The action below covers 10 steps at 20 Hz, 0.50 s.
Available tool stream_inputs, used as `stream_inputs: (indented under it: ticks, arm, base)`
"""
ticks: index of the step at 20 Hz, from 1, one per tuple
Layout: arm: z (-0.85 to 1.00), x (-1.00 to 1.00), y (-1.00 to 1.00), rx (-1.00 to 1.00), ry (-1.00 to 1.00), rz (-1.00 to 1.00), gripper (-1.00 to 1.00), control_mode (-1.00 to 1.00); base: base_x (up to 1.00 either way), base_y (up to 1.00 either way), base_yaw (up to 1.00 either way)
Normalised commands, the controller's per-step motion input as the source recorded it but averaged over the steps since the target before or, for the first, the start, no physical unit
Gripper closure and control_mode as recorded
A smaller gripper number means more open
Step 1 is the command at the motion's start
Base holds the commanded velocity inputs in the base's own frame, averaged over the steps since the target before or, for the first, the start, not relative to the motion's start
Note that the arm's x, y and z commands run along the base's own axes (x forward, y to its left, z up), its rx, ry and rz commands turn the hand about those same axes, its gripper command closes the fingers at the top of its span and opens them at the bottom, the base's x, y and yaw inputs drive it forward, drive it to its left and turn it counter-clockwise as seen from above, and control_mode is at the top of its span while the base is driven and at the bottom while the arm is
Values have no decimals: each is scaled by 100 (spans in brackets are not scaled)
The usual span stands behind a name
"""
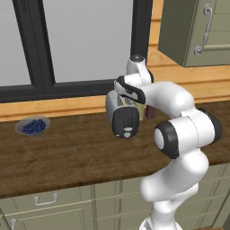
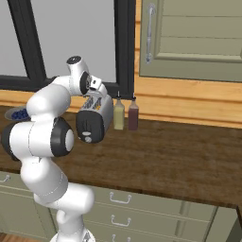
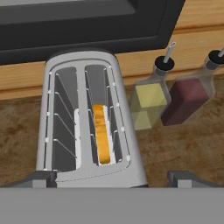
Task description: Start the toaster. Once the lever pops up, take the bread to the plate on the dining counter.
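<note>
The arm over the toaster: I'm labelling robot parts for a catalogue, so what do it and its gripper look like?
The arm is glossy white, built of rounded, bulbous segments with black bands at the joints and a dark cap on top. The gripper ends in two small dark grey finger tips. No cables or markings show.

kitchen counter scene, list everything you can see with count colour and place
toaster: 1, silver with black end panel, on the counter below the window
bread: 1, orange-tan slice, down in the toaster's right slot in the hand view
bottles: 2, one yellow, one dark red, side by side just beside the toaster
bowl of blueberries: 1, grey with blue berries, far left of the counter
counter: 1, dark brown wood
window: 1, black frame, behind the toaster
cabinets: olive-green, on the wall and under the counter
gripper: 1, dark fingertips, open, above the toaster
</note>
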Motion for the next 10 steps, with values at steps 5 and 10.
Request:
stream_inputs:
  ticks: [5, 10]
  arm:
    - [0, 0, 0, 0, 0, 0, -100, -100]
    - [0, 0, 0, 0, 0, 0, -100, -100]
  base:
    - [0, 0, 0]
    - [0, 0, 0]
